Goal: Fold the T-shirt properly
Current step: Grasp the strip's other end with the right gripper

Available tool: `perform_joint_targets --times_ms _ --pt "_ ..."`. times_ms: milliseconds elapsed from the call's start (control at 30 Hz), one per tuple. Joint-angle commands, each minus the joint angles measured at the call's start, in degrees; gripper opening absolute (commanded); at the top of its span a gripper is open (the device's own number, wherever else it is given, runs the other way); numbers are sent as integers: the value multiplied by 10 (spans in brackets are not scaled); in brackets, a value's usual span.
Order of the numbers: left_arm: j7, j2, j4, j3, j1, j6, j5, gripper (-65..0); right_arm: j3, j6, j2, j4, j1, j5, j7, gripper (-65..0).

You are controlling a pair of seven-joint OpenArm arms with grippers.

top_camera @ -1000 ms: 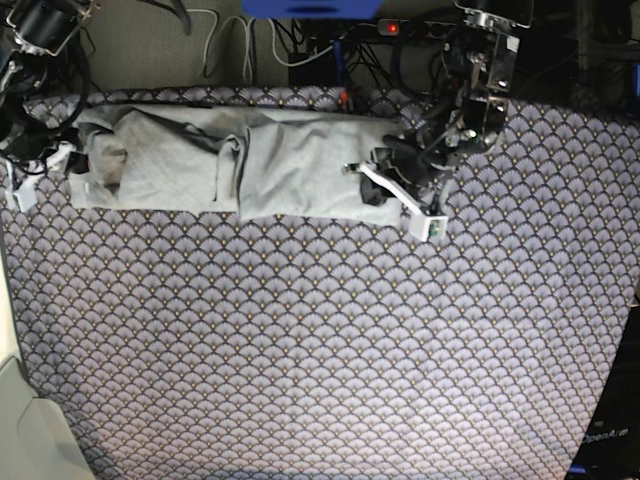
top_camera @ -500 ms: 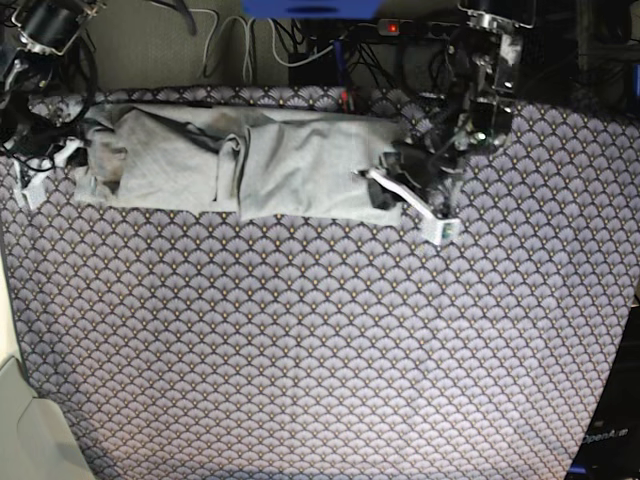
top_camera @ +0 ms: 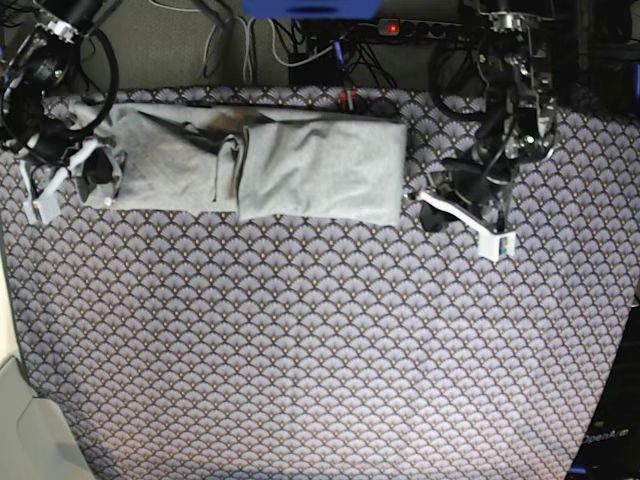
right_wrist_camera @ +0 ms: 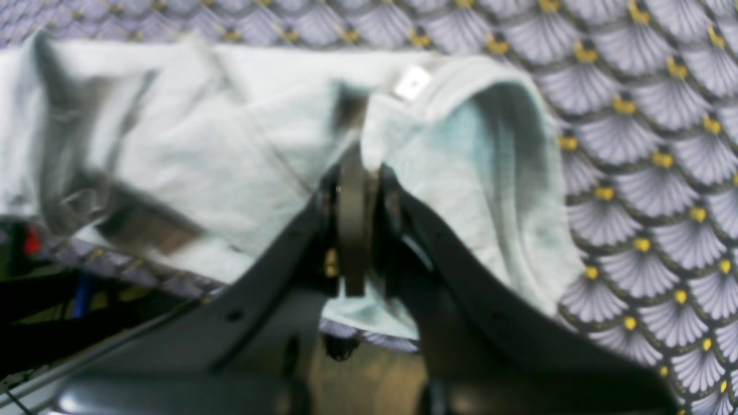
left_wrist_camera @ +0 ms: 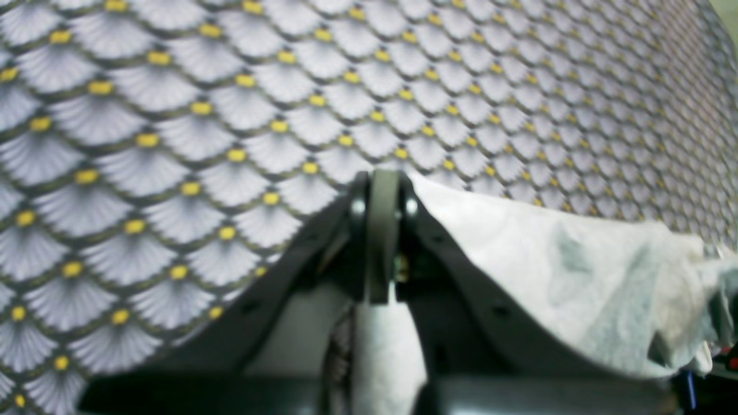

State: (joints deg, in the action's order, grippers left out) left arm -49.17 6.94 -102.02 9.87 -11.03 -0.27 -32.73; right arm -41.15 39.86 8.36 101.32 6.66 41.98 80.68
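Tablecloth (top_camera: 320, 350) bears T-shirt (top_camera: 300, 165) (grippers (top_camera: 420, 200) at ends).

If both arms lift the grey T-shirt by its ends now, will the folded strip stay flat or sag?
The light heather-grey cotton T-shirt will probably sag in the middle: it already drapes limply around the right gripper. Its loosely stacked, creased layers may slide apart. It looks light, so the pinch by the right gripper should hold.

The tablecloth (top_camera: 320, 350) lies open in front of the T-shirt (top_camera: 300, 165); cables (top_camera: 300, 45) crowd the far edge
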Motion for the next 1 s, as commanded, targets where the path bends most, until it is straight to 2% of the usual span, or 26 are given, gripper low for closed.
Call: perform_joint_targets --times_ms 0,267,433,533,633,967 --pt "6 2 -11 10 -2 -5 -5 -647 -3 1 10 18 0 15 -7 -650" --pt "5 3 -11 29 -14 -5 -5 -647 -7 1 14 10 8 13 -7 -650" --pt "5 0 -11 27 -15 -5 -5 -647 -3 1 36 -51 4 13 -7 -647" --pt "5 1 -11 26 -16 -5 -5 -647 -3 1 54 -76 4 13 -8 -583" --pt "5 1 -11 29 -16 -5 -5 -647 -16 1 55 -79 8 16 -20 -534" --pt "5 0 -11 26 -16 -5 -5 -647 -16 1 57 -80 10 15 -33 -528"
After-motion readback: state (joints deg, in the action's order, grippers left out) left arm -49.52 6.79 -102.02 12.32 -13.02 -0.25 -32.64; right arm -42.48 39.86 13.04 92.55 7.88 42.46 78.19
